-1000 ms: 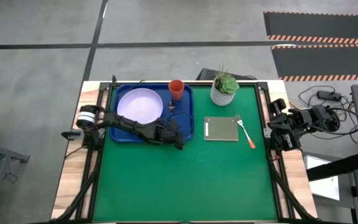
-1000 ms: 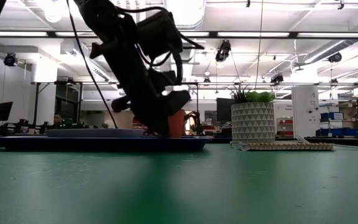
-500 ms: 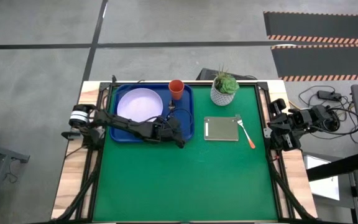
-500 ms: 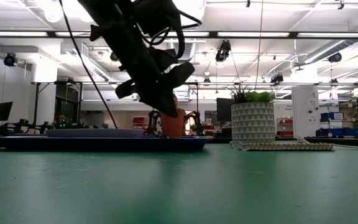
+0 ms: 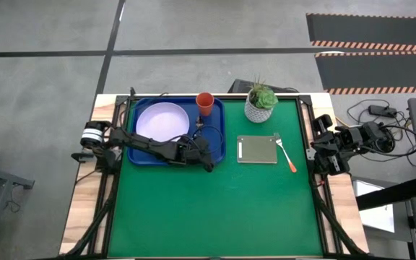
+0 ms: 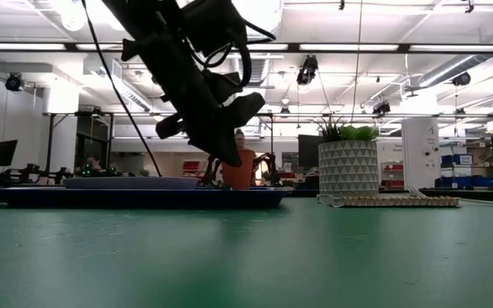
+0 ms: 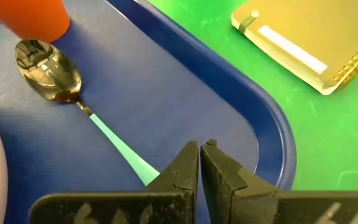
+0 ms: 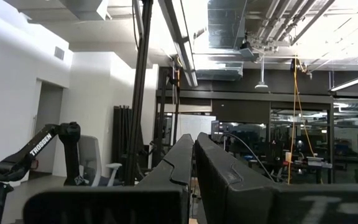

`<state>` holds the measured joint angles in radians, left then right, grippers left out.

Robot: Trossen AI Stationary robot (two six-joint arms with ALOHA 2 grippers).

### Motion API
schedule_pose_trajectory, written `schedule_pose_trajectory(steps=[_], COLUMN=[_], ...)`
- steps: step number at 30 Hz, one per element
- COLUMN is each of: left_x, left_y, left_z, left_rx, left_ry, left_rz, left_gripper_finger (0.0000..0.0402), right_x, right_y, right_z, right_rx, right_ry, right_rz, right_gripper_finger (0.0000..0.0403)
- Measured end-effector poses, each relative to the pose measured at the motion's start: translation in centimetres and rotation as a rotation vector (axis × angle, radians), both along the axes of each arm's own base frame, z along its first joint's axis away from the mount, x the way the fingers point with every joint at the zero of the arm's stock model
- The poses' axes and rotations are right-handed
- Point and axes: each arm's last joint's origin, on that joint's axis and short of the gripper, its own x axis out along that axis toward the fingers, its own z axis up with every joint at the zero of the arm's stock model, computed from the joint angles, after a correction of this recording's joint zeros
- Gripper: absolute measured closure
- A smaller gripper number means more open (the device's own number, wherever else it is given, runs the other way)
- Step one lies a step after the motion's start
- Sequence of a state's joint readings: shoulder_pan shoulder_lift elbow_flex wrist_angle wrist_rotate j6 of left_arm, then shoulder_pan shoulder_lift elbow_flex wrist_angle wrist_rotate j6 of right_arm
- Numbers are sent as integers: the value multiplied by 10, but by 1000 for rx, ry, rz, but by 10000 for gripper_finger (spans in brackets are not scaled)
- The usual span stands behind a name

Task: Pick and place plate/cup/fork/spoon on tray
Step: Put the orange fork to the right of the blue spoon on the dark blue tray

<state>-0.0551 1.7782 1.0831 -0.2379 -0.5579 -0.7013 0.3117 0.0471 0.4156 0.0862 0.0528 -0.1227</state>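
Over tray (image 5: 215,144), left gripper (image 7: 200,148) fingers pressed together above spoon (image 7: 73,93), seemingly not touching; right gripper (image 8: 194,144) closed.

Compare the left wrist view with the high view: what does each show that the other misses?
Only the left wrist view shows the blue-handled spoon with its dark metal bowl lying in the tray, and the left gripper shut and empty over it. Only the high view shows the pale lavender round plate in full, the orange-handled fork on the green mat, the potted plant, and the right gripper parked at the table's edge. Both show the blue plastic tray, the orange cup and the grey-green pad.
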Motion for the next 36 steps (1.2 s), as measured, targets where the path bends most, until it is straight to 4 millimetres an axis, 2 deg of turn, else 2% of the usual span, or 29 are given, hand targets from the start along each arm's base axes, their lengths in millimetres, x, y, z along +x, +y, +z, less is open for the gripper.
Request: schedule_pose_trajectory(steps=[20, 27, 34, 36], left_x=[5, 7, 6, 6], left_y=[-1, -2, -2, -2], left_z=[3, 4, 4, 4], left_rx=[-2, -1, 0, 6], left_ry=[-61, -90, -87, -81], left_rz=[-4, -11, -11, -19], left_gripper_finger=[402, 402, 402, 402], right_x=[2, 19, 49, 60], right_y=[0, -4, 2, 4], right_z=[-2, -1, -5, -12], right_rx=[34, 152, 192, 190], right_ry=[33, 301, 652, 773], right_rz=[-1, -277, -438, -527], right_gripper_finger=[394, 394, 394, 394])
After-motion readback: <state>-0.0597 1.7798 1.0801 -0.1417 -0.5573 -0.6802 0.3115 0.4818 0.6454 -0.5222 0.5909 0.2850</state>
